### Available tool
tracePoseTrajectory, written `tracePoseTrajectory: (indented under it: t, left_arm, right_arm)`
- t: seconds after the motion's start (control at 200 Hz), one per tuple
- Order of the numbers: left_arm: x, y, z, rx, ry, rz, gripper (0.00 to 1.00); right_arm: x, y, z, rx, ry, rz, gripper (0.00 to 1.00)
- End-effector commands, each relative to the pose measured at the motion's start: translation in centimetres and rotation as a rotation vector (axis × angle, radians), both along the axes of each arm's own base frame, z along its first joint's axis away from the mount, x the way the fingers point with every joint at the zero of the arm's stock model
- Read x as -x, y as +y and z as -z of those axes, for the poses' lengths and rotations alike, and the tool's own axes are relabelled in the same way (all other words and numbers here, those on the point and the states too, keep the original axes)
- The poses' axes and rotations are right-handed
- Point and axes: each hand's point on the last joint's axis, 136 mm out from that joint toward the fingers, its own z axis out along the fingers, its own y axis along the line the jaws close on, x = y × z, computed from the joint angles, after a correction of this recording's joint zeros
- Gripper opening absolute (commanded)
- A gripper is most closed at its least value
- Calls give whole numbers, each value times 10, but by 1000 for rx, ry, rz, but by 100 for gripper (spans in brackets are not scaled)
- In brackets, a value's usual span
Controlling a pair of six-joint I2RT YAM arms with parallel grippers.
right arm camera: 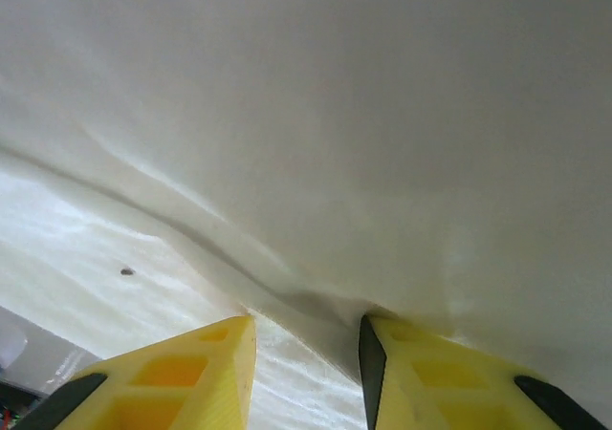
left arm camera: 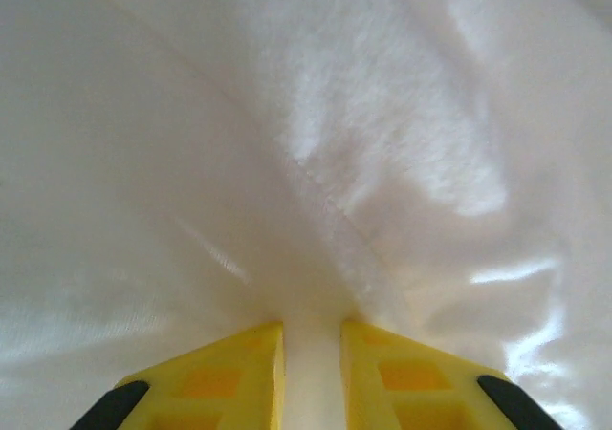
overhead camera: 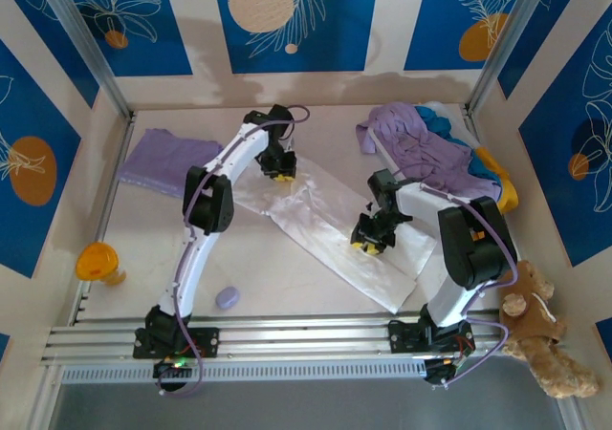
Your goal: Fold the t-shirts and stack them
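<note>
While the white t-shirt [overhead camera: 316,234] lies on the table [overhead camera: 287,282], my left end effector [overhead camera: 280,174] and right end effector [overhead camera: 369,246] are each partly open over its cloth.

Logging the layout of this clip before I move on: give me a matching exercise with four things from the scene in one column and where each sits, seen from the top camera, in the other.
Things:
1. white shirt
2. folded lavender shirt
3. teddy bear
4. lavender blob

Places:
a. near right corner
b. far left
c. centre, spread out
d. near edge, left of centre

Pairs: 1-c, 2-b, 3-a, 4-d
</note>
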Motion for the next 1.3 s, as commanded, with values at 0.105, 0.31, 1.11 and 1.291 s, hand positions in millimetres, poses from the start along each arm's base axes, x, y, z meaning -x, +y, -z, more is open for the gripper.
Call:
tracePoseTrajectory:
  t: [0.105, 0.31, 1.11, 1.291]
  left_arm:
    - [9, 34, -36, -86, -26, -36, 23]
    - [34, 45, -17, -108, 41, -45, 23]
    - [41, 67, 36, -229, 90, -21, 20]
    - [22, 69, 37, -248, 83, -10, 20]
  right_arm:
    - [7, 2, -11, -16, 0, 3, 37]
    - [5, 5, -16, -31, -28, -1, 36]
    - [2, -15, 10, 87, 30, -26, 36]
    - [13, 3, -2, 70, 32, -46, 36]
